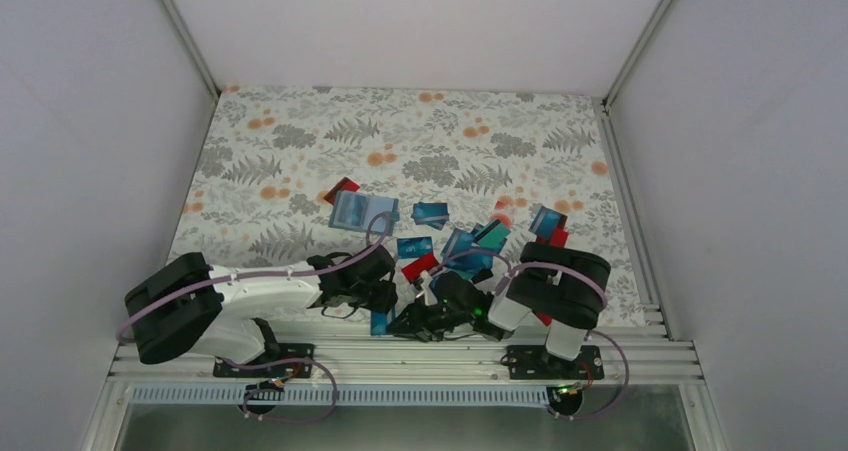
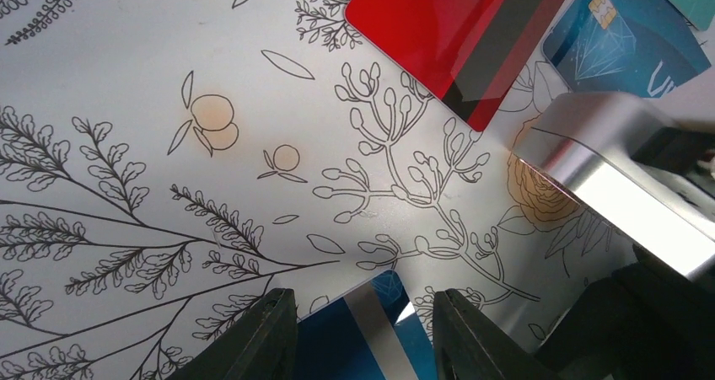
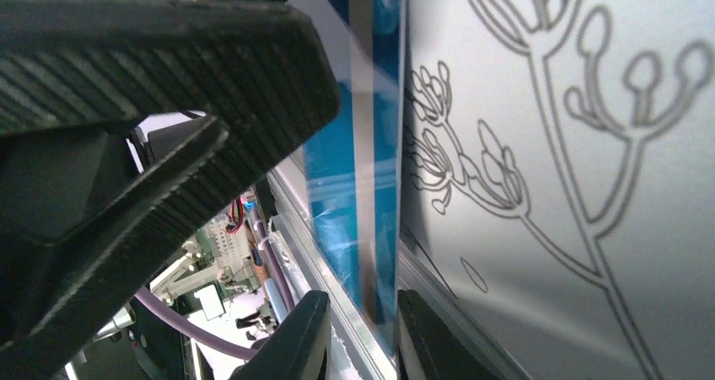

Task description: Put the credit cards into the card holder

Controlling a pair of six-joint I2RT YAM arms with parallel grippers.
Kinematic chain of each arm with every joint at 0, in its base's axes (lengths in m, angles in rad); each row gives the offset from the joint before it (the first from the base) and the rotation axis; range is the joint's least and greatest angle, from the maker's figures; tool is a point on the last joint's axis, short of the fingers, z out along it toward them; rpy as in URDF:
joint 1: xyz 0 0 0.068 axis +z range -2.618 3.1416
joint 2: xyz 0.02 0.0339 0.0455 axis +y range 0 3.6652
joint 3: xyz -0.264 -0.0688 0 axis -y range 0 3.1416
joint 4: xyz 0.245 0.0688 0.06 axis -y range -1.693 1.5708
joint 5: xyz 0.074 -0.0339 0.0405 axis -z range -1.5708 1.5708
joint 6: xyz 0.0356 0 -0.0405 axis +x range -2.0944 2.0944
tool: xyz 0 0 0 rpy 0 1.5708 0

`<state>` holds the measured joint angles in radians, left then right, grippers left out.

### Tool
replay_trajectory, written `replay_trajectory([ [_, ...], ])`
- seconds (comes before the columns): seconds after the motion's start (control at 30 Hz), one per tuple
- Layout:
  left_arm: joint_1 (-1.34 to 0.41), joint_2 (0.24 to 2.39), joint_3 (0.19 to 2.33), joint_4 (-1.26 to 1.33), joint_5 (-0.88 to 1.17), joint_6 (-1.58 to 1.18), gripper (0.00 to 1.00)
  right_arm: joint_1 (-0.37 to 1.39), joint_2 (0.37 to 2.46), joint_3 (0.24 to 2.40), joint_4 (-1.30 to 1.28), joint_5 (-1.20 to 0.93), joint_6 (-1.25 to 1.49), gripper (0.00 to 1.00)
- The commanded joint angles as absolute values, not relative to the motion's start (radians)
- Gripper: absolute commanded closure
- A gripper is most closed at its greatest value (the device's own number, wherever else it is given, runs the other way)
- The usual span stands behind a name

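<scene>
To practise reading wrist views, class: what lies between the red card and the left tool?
Only bare floral table cover lies between the red card and the left tool, which is open around a blue card; the left wrist view shows it.

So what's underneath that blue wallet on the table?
A red card pokes out at the far-left corner of the card holder, seemingly from beneath; the rest, and anything else underneath, is covered.
</scene>
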<state>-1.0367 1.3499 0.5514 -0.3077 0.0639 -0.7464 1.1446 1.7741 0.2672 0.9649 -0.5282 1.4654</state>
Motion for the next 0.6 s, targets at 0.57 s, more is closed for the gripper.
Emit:
replay_trajectory([
  [0.57, -1.044, 1.304, 0.599, -0.482, 0.008, -0.819, 0.58, 1.073, 1.884, 0.254, 1.043, -0.589, 1.428, 0.96],
])
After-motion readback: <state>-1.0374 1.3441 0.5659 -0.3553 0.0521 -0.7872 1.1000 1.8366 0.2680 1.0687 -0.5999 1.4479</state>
